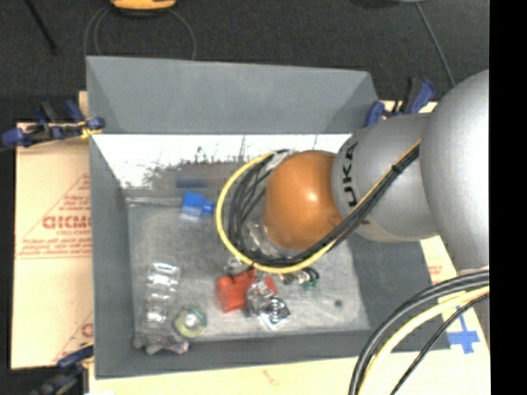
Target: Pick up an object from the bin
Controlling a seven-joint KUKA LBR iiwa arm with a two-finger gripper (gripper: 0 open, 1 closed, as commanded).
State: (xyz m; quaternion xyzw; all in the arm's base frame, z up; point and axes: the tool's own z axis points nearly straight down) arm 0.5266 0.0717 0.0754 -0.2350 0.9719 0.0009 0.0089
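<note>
One red angular block point(233, 293) low-centre in bin point(108, 262); claw point(276, 282) perhaps above it, grip state untellable.

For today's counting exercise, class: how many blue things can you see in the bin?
1. A small blue piece lies near the back wall of the bin, left of the arm's orange cover. Others may be hidden beneath the arm.

A red block point(233, 293) lies front-centre, just beside a shiny metal piece point(272, 311).
</note>
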